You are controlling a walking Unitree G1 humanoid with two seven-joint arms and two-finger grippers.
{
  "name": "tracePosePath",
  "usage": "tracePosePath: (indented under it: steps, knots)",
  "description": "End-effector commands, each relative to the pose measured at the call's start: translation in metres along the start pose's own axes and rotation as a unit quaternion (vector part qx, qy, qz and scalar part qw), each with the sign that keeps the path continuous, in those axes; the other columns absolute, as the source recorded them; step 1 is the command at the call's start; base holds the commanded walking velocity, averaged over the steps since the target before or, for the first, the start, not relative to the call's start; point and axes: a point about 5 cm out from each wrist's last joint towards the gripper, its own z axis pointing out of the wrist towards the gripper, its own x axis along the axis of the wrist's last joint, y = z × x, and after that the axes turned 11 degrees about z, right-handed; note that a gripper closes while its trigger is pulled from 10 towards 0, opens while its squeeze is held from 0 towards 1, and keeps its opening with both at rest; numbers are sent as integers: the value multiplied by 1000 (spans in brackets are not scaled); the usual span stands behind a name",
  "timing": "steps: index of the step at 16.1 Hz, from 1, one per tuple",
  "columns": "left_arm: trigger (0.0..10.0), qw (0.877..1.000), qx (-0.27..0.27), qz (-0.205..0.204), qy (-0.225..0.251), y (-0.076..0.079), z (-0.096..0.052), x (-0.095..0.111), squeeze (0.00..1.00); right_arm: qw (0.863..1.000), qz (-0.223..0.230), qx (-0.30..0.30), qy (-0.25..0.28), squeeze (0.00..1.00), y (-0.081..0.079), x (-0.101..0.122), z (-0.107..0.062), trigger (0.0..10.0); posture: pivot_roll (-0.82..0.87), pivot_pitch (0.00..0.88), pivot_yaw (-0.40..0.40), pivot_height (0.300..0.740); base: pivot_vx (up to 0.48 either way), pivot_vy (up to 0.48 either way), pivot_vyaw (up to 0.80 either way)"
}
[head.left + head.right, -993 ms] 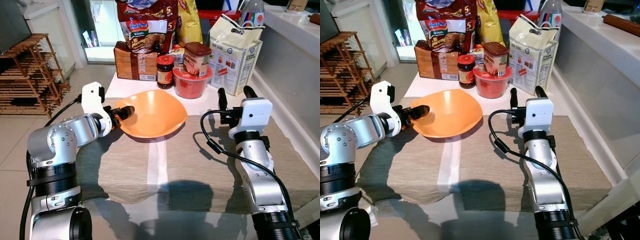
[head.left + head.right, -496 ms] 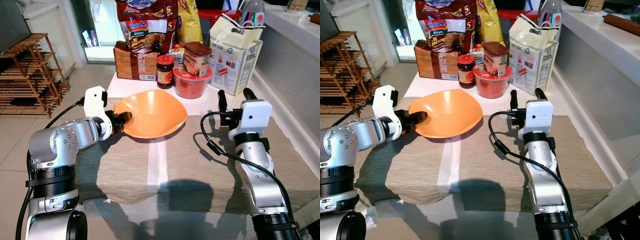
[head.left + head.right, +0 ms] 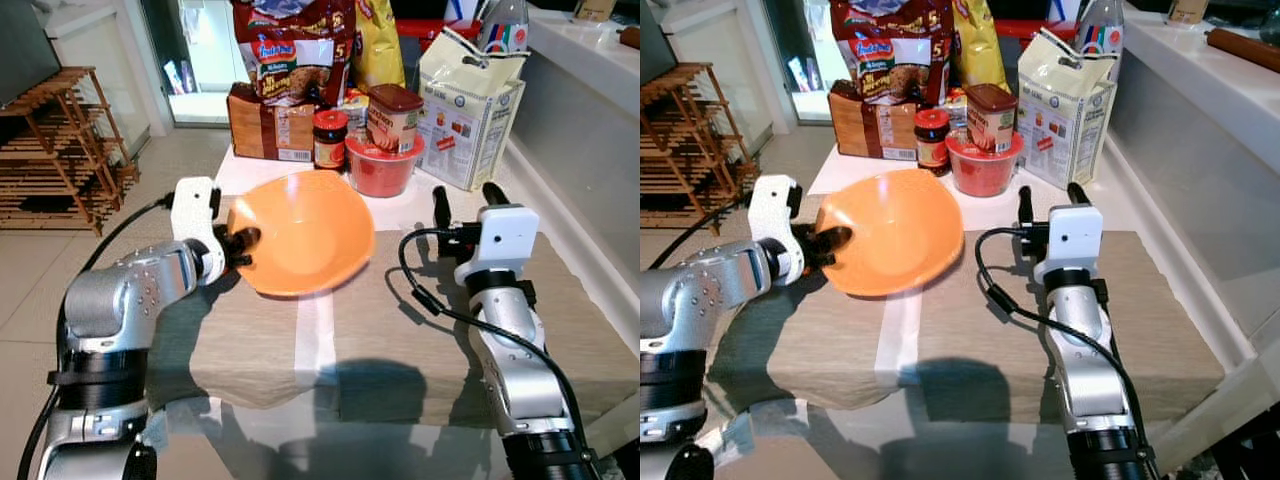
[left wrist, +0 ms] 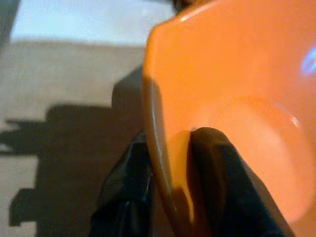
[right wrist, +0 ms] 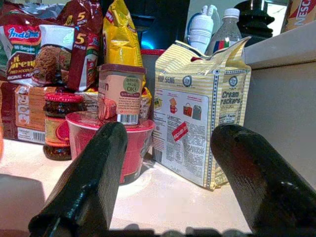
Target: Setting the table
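An orange bowl (image 3: 305,232) is lifted off the beige table runner (image 3: 400,340) and tilted, its hollow facing me. My left gripper (image 3: 240,246) is shut on the bowl's left rim; in the left wrist view one black finger (image 4: 212,163) lies inside the orange bowl (image 4: 237,98) and the other outside. My right gripper (image 3: 466,197) stands open over the runner's right part, holding nothing, fingertips pointing at the groceries; its fingers (image 5: 94,173) show spread apart in the right wrist view.
Groceries crowd the table's far end: noodle bags (image 3: 292,50), a brown box (image 3: 265,125), a jar (image 3: 329,140), a red tub (image 3: 383,165) with a can on it, a cracker bag (image 3: 468,105). A wooden rack (image 3: 60,150) stands at the left; a counter (image 3: 590,60) runs at the right.
My left gripper has turned the bowl, so the bowl now tilts further toward me. The right arm has barely moved.
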Motion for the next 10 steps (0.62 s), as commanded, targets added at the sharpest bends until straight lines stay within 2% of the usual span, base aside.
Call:
tracePosePath:
  steps: [1,2,3,5,6,7,8,10]
  knots:
    - [0,1000,21,20,5,-5,-2,0,0,1000,2,4,2,0,-1,3,0,10000,13,0,37,740,0,0,0]
    - [0,999,23,23,15,-6,-3,1,0,1000,3,4,1,0,-1,2,0,10000,13,0,37,740,0,0,0]
    - [0,998,20,38,50,-6,-6,10,0,1000,3,5,-1,0,-2,1,0,10000,15,0,36,740,0,0,0]
    - [0,997,19,42,63,-6,-8,13,0,1000,4,5,-2,0,-2,1,0,10000,15,0,36,740,0,0,0]
    - [0,988,45,86,121,-10,-18,34,0,1000,4,6,-4,0,-2,0,0,10000,21,0,31,740,0,0,0]
    - [0,969,81,133,192,-13,-32,58,0,1000,4,7,-5,0,-3,-2,1,10000,31,0,24,740,0,0,0]
    - [0,953,107,152,238,-16,-45,71,0,1000,3,10,-6,0,-3,-3,3,10000,37,0,18,740,0,0,0]
    - [0,942,135,151,269,-22,-58,78,0,1000,2,17,-5,0,-5,-4,5,10000,47,0,10,740,0,0,0]
